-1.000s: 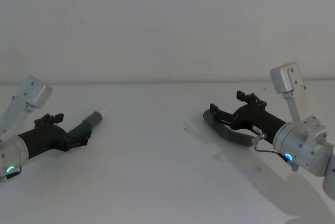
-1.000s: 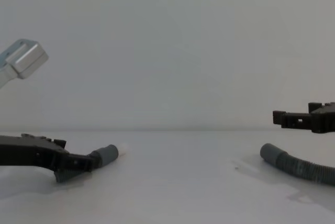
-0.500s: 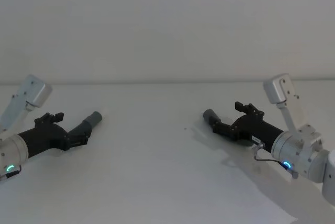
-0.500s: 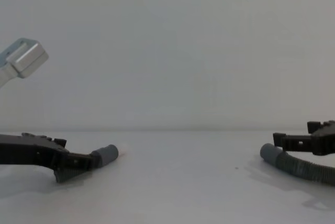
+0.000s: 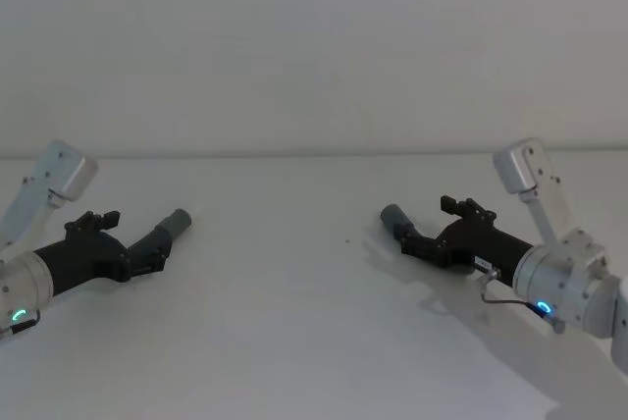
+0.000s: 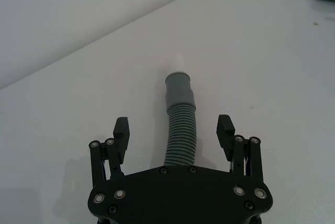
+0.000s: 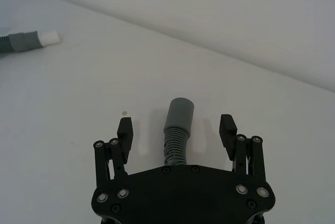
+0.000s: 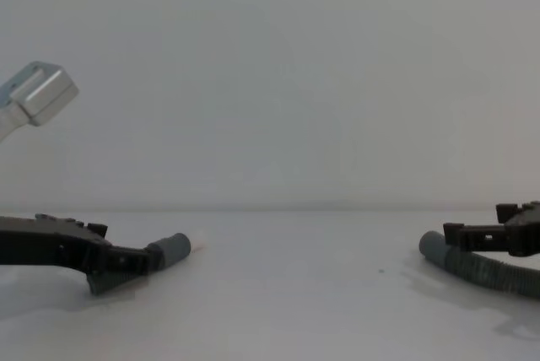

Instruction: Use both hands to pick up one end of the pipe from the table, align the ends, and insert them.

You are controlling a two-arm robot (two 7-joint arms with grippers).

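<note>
The pipe [image 6: 181, 140] looks light and floppy. Its ribbed body will probably bend and sag under its own weight, though the ribs should give fingers some bite. The smooth cuffs farther out seem stiffer but likely slicker. I judge the best hold to be on the ribs just behind each cuff, close enough that the end does not droop during alignment.

The left gripper [image 6: 175, 130] lies low over the bench [image 5: 294, 322], wide open, with fingers either side of the ribs and not touching them. Beyond them the left cuff [image 6: 179, 90], with its whitish tip [image 6: 178, 59], rests on the bench. The right gripper [image 7: 177, 129] is likewise wide, straddling the ribs without contact, its plain cuff [image 7: 179, 114] just ahead. The two ends lie well apart.
</note>
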